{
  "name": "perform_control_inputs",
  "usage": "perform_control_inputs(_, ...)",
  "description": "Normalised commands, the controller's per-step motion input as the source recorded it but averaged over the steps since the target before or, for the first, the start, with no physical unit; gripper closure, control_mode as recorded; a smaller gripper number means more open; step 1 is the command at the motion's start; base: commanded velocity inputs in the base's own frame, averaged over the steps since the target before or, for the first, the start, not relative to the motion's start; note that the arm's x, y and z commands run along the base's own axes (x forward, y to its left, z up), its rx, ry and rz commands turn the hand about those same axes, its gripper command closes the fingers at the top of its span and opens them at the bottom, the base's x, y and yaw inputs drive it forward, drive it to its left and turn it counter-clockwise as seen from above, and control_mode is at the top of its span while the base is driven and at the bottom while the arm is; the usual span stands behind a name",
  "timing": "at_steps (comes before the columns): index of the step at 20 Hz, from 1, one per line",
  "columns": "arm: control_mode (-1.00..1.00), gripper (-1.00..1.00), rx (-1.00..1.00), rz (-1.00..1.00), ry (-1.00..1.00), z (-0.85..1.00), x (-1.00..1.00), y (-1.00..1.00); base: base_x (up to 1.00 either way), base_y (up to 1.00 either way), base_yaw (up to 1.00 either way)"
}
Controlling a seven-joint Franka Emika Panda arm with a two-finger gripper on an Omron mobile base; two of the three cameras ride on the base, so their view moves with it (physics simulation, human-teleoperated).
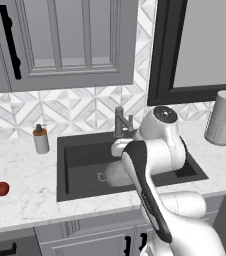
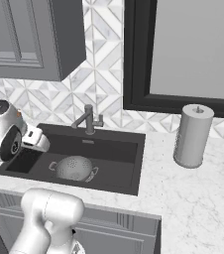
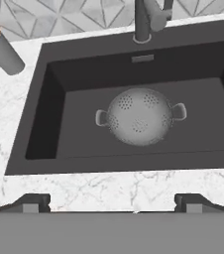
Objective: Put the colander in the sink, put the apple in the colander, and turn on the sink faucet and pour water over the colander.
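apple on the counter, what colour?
Red. The apple shows best in the left base view, left of the sink.

The white arm (image 1: 155, 200) rises from the base, bends at a dark-banded elbow and reaches forward, its rounded wrist housing (image 1: 161, 131) held high. The gripper (image 3: 113, 202) points forward and down, its two dark fingertips (image 3: 32, 202) standing wide apart with nothing between them (seen from the hand camera). In the base views the fingers themselves are hidden behind the wrist, but they tilt well forward, slanting down toward the sink.
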Motion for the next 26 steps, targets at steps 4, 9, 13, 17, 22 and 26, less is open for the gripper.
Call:
perform_control_inputs(4, -1.00, -1.00, -0.12, 0.00, 0.00, 0.37, -0.16, 1.00, 0.00, 0.00, 0.00)
perform_control_inputs(9, -1.00, -1.00, -0.06, 0.08, 0.00, 0.10, -0.01, 1.00, 0.00, 0.00, 0.00)
perform_control_inputs(13, -1.00, -1.00, -0.02, 0.18, 0.00, 0.00, -0.04, 1.00, 0.00, 0.00, 0.00)
perform_control_inputs(17, -1.00, -1.00, -0.01, 0.25, 0.04, -0.03, -0.10, 1.00, 0.00, 0.00, 0.00)
perform_control_inputs(22, -1.00, -1.00, 0.00, 0.33, 0.03, -0.29, -0.03, 0.95, 0.00, 0.00, 0.00)
perform_control_inputs(26, -1.00, -1.00, 0.00, 0.36, 0.00, -0.46, 0.02, 0.72, 0.00, 0.00, 0.00)
